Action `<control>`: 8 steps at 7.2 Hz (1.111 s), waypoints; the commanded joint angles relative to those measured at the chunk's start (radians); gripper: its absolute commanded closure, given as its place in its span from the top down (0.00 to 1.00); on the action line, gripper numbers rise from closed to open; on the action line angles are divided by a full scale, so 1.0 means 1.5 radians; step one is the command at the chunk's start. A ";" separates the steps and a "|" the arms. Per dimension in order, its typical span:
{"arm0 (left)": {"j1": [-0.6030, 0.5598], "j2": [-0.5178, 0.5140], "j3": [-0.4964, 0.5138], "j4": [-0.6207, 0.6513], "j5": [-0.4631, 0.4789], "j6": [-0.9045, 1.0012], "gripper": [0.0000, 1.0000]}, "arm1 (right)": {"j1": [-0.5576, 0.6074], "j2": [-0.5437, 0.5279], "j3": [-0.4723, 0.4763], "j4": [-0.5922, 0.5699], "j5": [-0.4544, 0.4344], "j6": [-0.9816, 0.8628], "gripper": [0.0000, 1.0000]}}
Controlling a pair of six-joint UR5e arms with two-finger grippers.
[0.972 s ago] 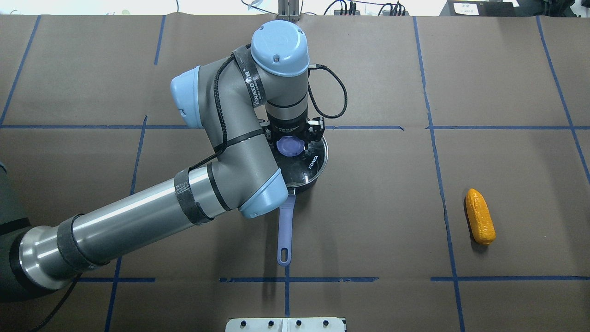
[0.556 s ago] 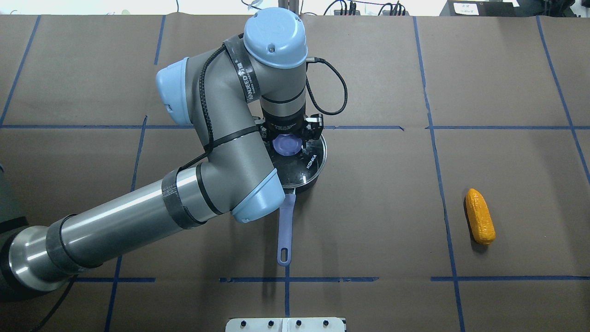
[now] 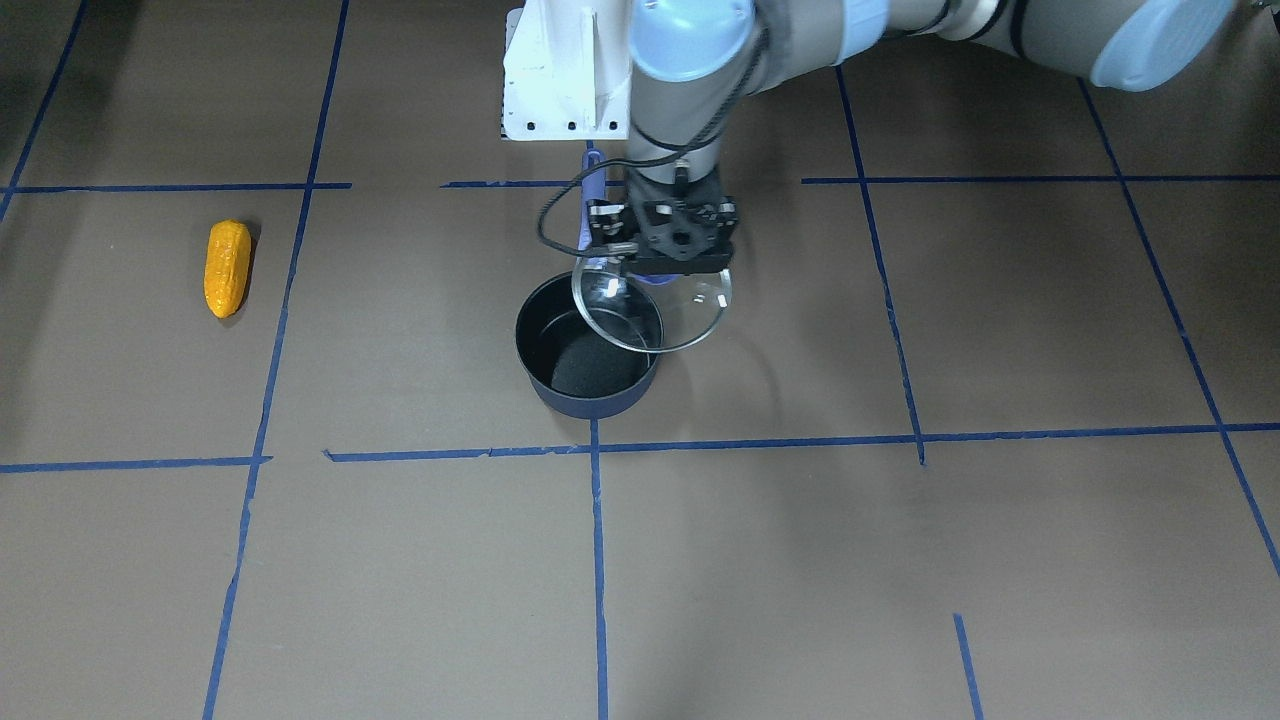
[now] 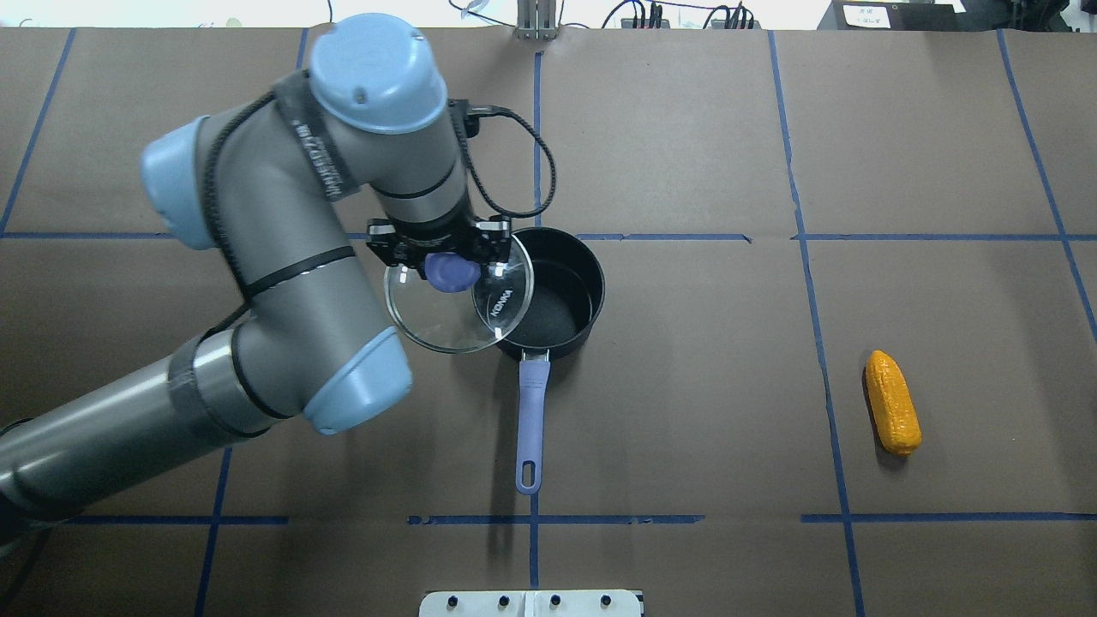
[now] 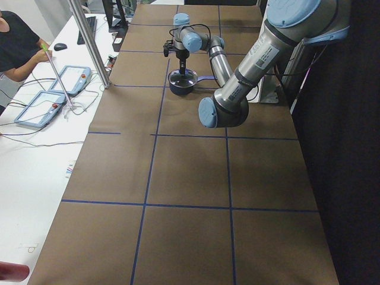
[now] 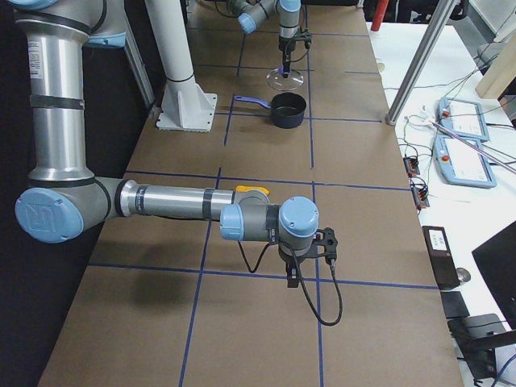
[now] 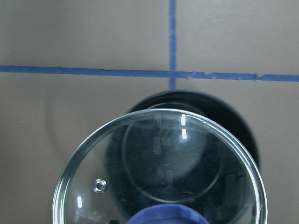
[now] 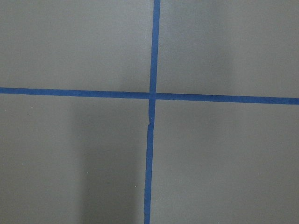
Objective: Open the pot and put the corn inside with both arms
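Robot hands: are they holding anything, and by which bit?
The left gripper holds the glass lid by its blue knob. The right gripper holds nothing.

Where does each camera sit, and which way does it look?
Front-facing: across the table, facing the robot, looking down at the pot; left arm and pincer show.
Overhead: behind the robot, looking forward and down; left arm.
Left side: table's left end, looking along it; left arm.
Right side: opposite end; right arm near, left arm far.
Left wrist: down through the lid into the pot; no robot parts.
Right wrist: down at a tape cross; no robot parts.
Shared: front-facing and overhead show the corn, mirrored.
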 commanded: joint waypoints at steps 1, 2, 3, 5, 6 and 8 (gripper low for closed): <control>-0.028 0.098 -0.084 0.001 -0.001 0.060 0.22 | 0.000 0.002 0.003 0.000 0.001 -0.001 1.00; -0.031 0.116 -0.086 -0.002 -0.002 0.069 0.22 | 0.000 0.002 0.002 0.000 0.001 -0.001 1.00; -0.029 0.137 -0.085 -0.017 -0.002 0.067 0.22 | 0.000 0.002 0.002 0.001 0.000 -0.001 1.00; -0.010 0.139 -0.060 -0.048 -0.002 0.039 0.22 | 0.000 0.002 0.001 0.000 0.000 -0.001 1.00; 0.012 0.154 -0.028 -0.106 0.000 0.003 0.22 | -0.001 0.002 0.000 0.000 0.000 0.000 1.00; 0.023 0.193 -0.014 -0.179 0.000 -0.010 0.22 | -0.005 0.002 0.002 0.001 0.000 0.001 0.99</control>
